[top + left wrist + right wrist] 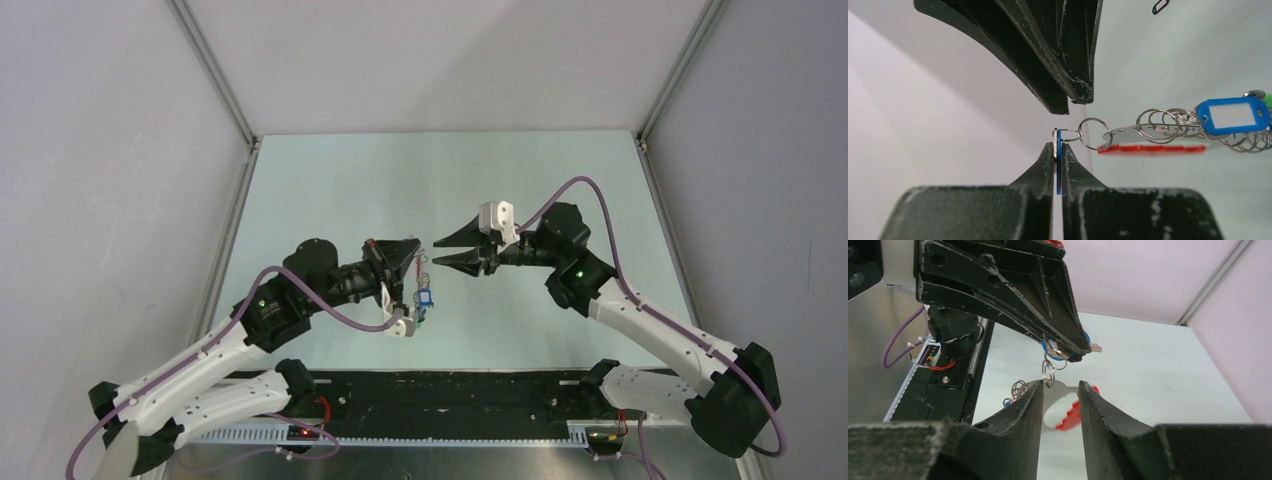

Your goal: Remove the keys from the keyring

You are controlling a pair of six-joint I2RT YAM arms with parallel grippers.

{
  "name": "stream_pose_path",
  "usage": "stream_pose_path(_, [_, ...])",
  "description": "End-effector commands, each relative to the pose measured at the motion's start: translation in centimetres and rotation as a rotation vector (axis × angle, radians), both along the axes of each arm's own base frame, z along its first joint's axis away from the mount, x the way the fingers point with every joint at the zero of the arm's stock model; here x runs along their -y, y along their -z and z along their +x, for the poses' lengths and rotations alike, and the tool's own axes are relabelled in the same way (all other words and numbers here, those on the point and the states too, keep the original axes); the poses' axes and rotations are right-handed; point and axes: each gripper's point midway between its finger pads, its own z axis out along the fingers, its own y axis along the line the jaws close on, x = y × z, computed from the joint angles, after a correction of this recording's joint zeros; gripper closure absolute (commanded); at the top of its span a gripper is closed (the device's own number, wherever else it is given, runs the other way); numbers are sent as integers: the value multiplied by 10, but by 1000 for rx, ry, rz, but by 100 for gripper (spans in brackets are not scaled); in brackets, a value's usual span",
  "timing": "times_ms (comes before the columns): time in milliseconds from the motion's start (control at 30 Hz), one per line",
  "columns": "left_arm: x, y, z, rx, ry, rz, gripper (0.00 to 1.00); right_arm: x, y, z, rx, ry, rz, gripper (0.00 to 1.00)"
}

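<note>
Closest to me, past the black rail (450, 392) at the near edge, both arms reach in toward the middle of the table (450, 170) and their tips almost meet.

My left gripper (1058, 150) is clenched tight. Its two fingers are pressed flat on a blue tag (1059, 136) with a sliver of silver metal beside it, and I see no gap between the pads. From that pinch a chain of split rings (1095, 134) runs out to the keyring (1128, 134), which has a flat metal plate with a red loop (1153, 148) lying alongside it. Further along the bunch are more rings, the keys (425, 302) and a second blue tag (1233, 116) with a white label. A green tag (1267, 101) just shows at the frame edge. The whole bunch dangles from the left grip. I cannot tell whether its lower end touches the table.

My right gripper (1061, 386) faces the left one, just beyond the pinch. Its jaws are parted to a moderate gap and hold nothing. In its own camera the rings, the metal plate and the red loop show in the gap between the fingers. I cannot tell whether either finger touches them.

Farther off, a small black clip (1160, 6) lies on the table.
</note>
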Motion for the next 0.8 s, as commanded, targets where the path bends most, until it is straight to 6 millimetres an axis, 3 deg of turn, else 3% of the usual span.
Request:
stream_pose_path(0, [-1, -46, -10, 63, 31, -111, 100, -8, -2, -7, 65, -42, 8, 64])
stream_pose_path(767, [-1, -56, -14, 67, 49, -134, 100, -19, 5, -19, 72, -105, 0, 73])
